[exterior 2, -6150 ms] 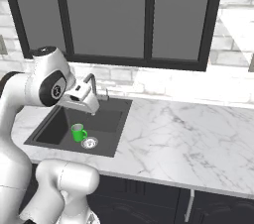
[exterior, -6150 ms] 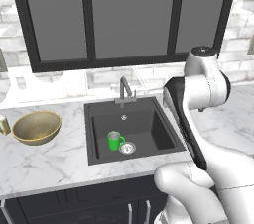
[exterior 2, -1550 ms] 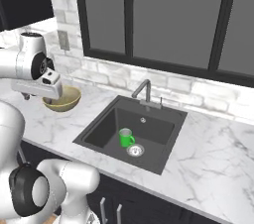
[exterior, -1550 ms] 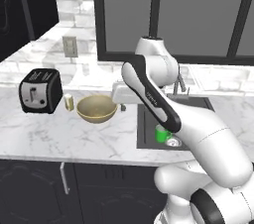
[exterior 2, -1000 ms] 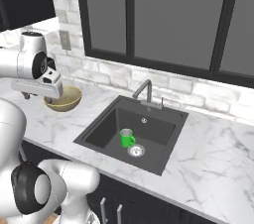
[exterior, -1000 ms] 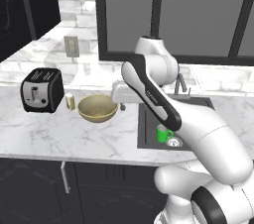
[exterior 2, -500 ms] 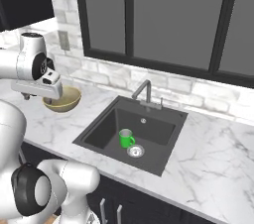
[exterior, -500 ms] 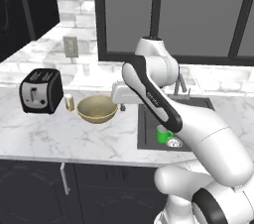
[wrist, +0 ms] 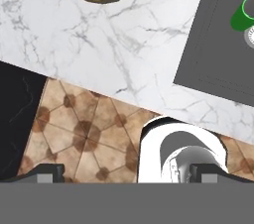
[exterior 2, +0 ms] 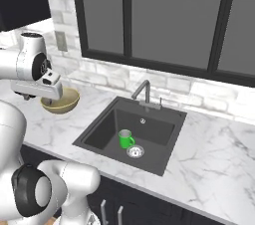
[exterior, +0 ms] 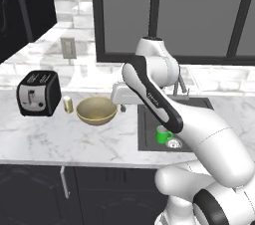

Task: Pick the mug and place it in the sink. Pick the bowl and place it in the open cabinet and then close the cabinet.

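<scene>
The wide olive-gold bowl point(exterior: 96, 110), near the marble counter's back edge, is judged rigid, slippery; its rim is best pinched by the spread, empty gripper point(wrist: 124, 171).

A: How is the arm point(exterior: 164, 114) built?
B: Glossy white rounded shells are seen, joined by dark grey joint rings (one shows in the right base view).
A: And the hand?
B: A boxy white block.

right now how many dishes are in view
2: the green mug stands in the black sink beside the drain, and the tan bowl sits on the marble counter beside the small brass cylinder.
</scene>
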Available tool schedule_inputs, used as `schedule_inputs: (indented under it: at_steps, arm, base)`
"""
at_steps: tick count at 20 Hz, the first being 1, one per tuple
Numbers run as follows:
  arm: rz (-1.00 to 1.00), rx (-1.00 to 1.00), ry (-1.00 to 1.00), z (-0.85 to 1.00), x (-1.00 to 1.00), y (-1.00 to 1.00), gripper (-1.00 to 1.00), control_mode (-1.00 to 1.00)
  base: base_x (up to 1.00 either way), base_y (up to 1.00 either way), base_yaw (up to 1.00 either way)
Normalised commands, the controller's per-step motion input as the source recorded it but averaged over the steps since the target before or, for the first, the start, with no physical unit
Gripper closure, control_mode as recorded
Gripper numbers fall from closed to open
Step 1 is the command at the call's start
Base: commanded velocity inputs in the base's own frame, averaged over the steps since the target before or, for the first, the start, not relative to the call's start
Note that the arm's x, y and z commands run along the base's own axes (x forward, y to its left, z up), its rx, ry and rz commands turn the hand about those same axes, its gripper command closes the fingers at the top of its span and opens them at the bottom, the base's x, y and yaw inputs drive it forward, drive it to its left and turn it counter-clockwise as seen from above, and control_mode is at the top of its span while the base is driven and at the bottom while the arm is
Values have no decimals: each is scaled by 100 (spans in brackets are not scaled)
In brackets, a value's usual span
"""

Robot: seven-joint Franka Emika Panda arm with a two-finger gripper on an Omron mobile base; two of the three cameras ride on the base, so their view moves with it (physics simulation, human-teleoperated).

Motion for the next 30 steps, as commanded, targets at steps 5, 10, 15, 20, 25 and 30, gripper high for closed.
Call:
schedule_inputs:
  at_steps: [5,10,15,20,25,30]
  arm:
    - [0,0,0,0,0,0,-100,100]
    - [0,0,0,0,0,0,-100,100]
    - [0,0,0,0,0,0,-100,100]
    - [0,0,0,0,0,0,-100,100]
    - [0,0,0,0,0,0,-100,100]
    - [0,0,0,0,0,0,-100,100]
  base:
    - [28,100,0]
    - [25,100,0]
    - [17,100,0]
    - [27,94,0]
    - [20,89,0]
    - [0,100,0]
